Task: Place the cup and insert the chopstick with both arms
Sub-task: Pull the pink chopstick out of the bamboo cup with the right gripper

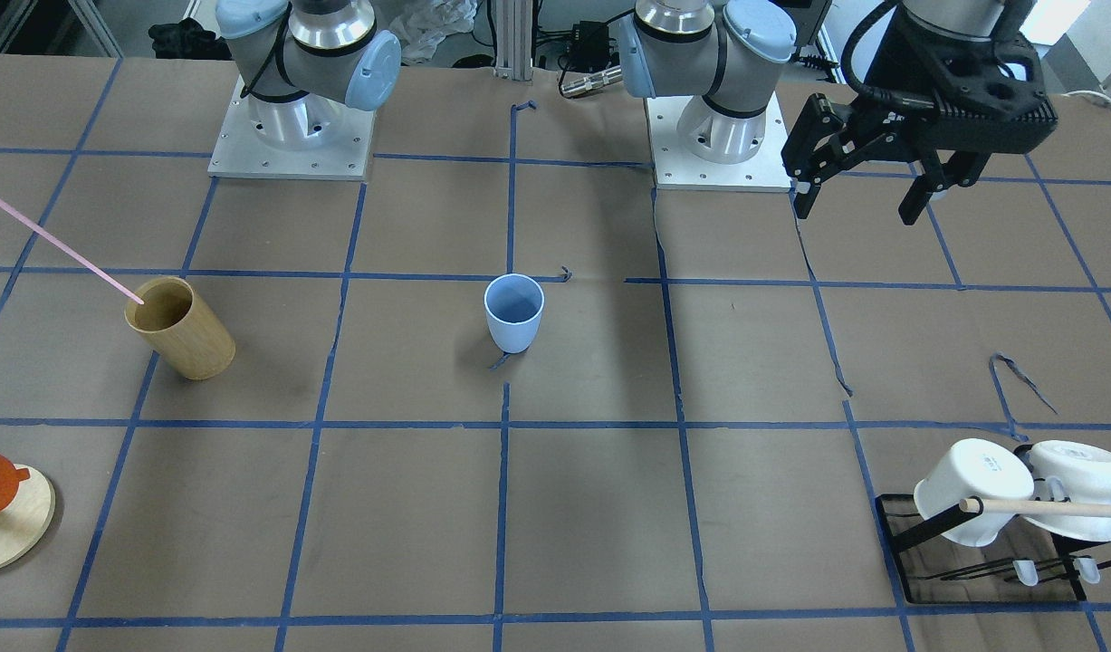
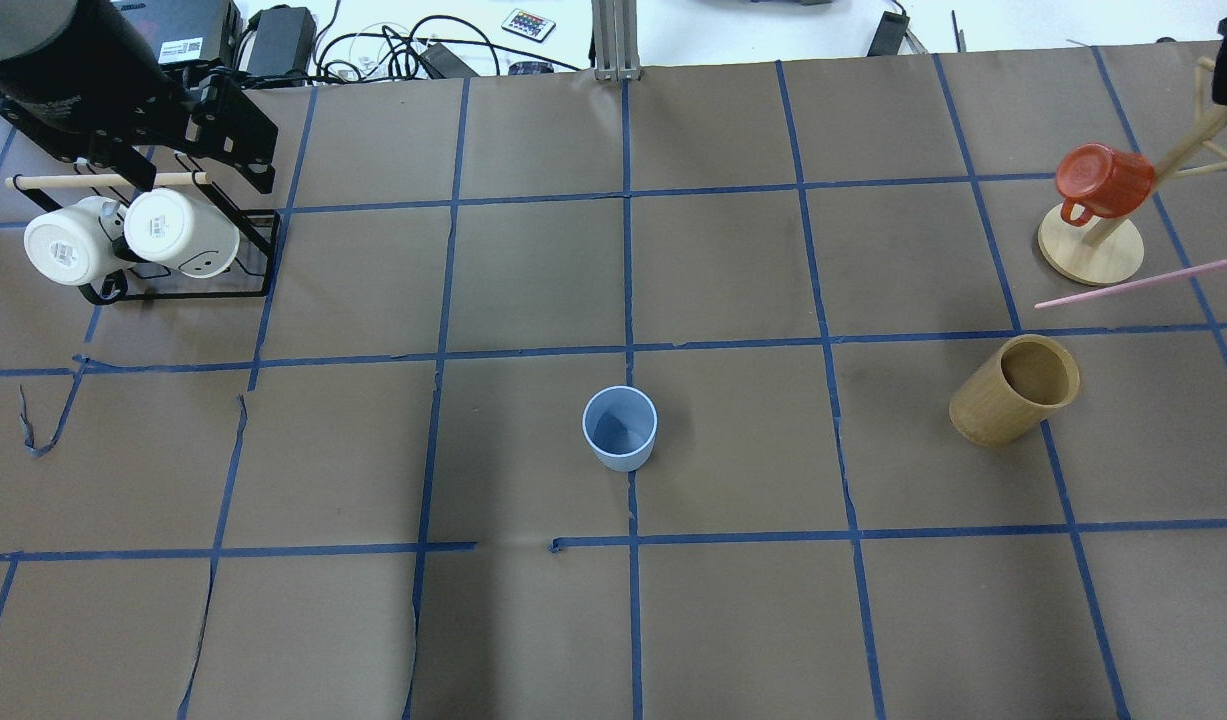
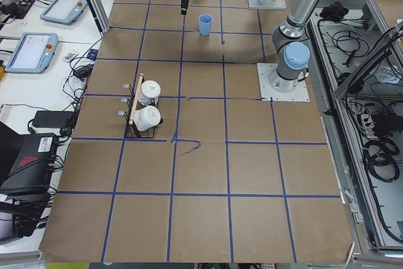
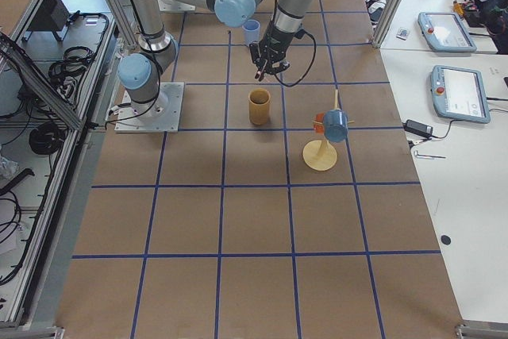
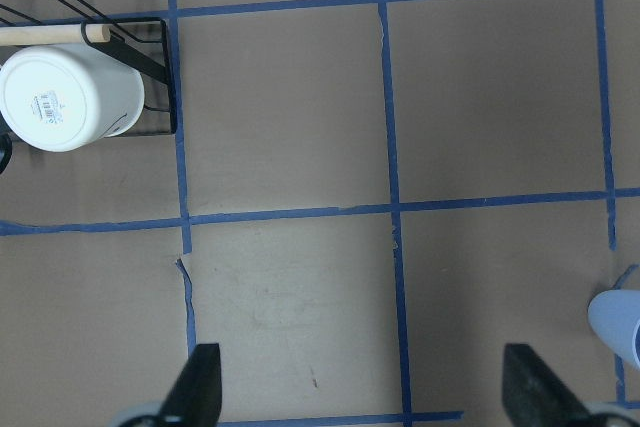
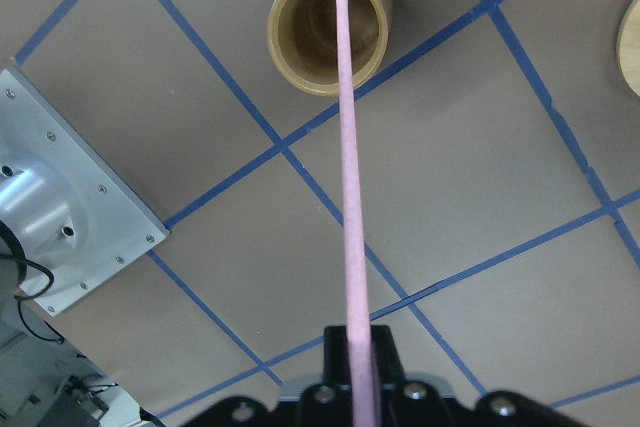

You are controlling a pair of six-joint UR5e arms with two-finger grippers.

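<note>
The light-blue cup (image 1: 514,312) stands upright and empty at the table's centre; it also shows in the overhead view (image 2: 620,428) and at the left wrist view's right edge (image 5: 620,322). My right gripper (image 6: 355,342) is shut on one pale-pink chopstick (image 6: 346,177), held in the air. The chopstick (image 1: 62,249) slants down, and its tip points at the mouth of a tan wooden cup (image 1: 179,328). My left gripper (image 1: 856,208) is open and empty, high above the table near the mug rack, far from the blue cup.
A black rack (image 2: 263,255) with a wooden dowel holds two white mugs (image 2: 178,232) at my far left. A wooden mug tree (image 2: 1091,250) with a red mug (image 2: 1103,180) stands at my far right. The tan wooden cup (image 2: 1013,390) stands upright there too.
</note>
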